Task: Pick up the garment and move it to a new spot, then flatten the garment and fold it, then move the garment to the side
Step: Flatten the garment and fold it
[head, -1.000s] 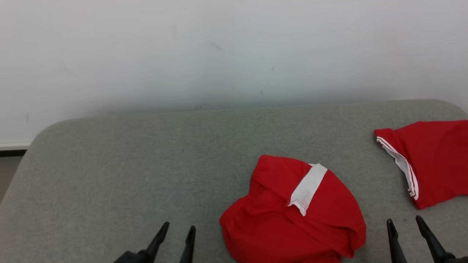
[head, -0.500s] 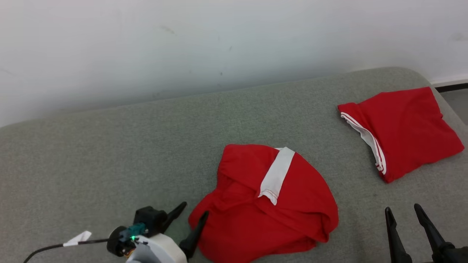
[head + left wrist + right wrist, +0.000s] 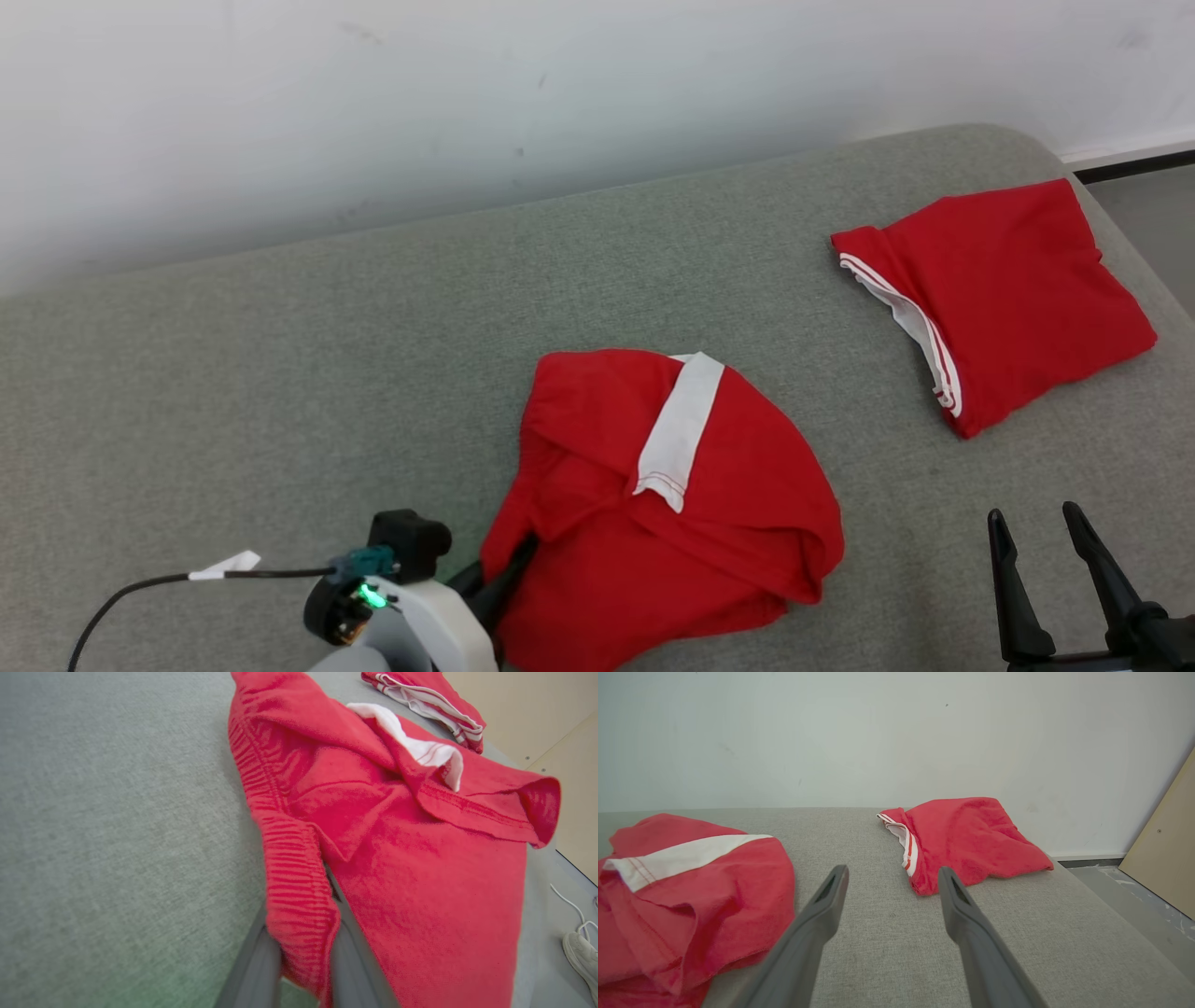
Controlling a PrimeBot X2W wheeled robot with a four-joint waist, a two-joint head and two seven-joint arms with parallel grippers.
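Note:
The garment (image 3: 672,532), red with a white band across it, lies crumpled on the grey padded surface (image 3: 280,373) near its front middle. My left gripper (image 3: 509,571) sits at the garment's left edge. In the left wrist view its fingers (image 3: 261,966) pinch a ribbed red hem of the garment (image 3: 397,835) between them. My right gripper (image 3: 1033,523) stands open at the lower right, apart from the cloth. In the right wrist view the right gripper (image 3: 893,872) holds nothing, and the garment (image 3: 691,882) lies to its left.
A second red garment (image 3: 999,289), folded with white striped trim, lies at the far right near the surface's rounded corner. A white wall (image 3: 467,93) backs the surface. Floor and a beige board (image 3: 1167,849) lie right. A white shoe (image 3: 581,952) is on the floor.
The head camera has turned, shifting the picture. My left gripper reached forward to the garment's left edge and closed on the hem. The right gripper stayed open.

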